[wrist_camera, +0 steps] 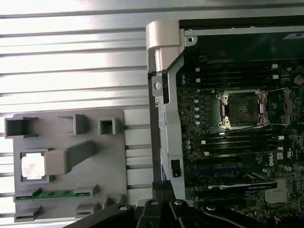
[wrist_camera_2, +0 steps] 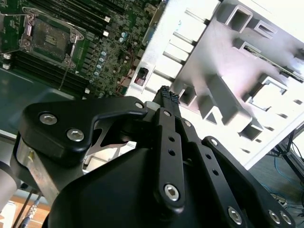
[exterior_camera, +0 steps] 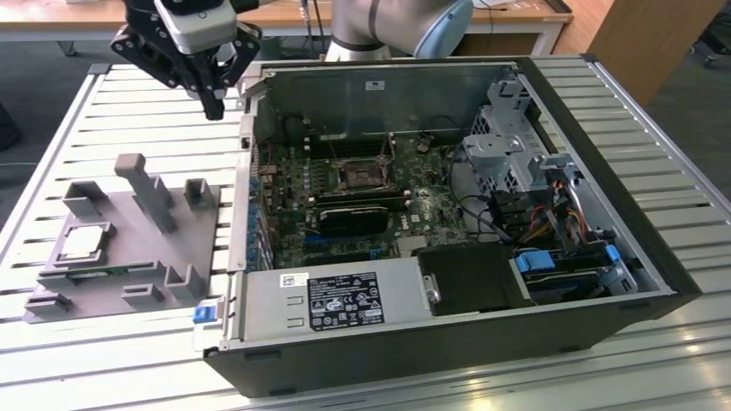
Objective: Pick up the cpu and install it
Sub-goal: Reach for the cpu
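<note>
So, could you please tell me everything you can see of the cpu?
The cpu is a small flat square chip with a pale silvery metal top. It lies flat, top up, in a square recess of the grey fixture on the slatted table, beside the open computer case. Nothing else touches it.

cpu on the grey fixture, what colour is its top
Silver-grey cpu, best in the exterior view.

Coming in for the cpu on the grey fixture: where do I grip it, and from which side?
Take the cpu by two opposite thin edges, coming straight down from above. It lies flat, metal top up, in a square pocket of the fixture, and the tall post beside it likely blocks a sideways approach.
</note>
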Robot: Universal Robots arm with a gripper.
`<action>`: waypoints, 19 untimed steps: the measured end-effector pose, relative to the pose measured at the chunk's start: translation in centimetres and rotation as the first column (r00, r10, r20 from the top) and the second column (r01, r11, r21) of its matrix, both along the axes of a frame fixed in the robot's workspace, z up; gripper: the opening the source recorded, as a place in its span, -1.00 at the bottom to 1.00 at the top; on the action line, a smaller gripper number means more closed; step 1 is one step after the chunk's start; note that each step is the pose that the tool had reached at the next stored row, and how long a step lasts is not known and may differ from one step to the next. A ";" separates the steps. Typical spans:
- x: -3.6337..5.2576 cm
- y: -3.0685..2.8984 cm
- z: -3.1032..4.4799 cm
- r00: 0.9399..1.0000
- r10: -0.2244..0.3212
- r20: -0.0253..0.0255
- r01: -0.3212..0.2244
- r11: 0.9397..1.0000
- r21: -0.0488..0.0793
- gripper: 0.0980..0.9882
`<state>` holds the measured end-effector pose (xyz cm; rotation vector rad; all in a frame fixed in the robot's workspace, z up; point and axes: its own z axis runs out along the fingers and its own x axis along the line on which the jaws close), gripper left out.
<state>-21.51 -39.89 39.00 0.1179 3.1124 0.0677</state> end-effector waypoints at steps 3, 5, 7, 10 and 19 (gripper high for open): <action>-0.15 0.00 -0.01 1.000 0.000 0.000 0.000 1.000 0.000 -0.98; -0.26 0.00 -0.01 1.000 0.000 0.000 0.000 1.000 0.000 -0.98; -0.37 0.00 -0.01 1.000 0.000 0.000 0.000 1.000 0.000 -0.98; -0.55 0.00 -0.02 1.000 0.000 0.000 0.000 1.000 0.000 -0.98; -1.10 0.00 -0.04 1.000 0.000 0.000 0.000 1.000 0.000 -0.98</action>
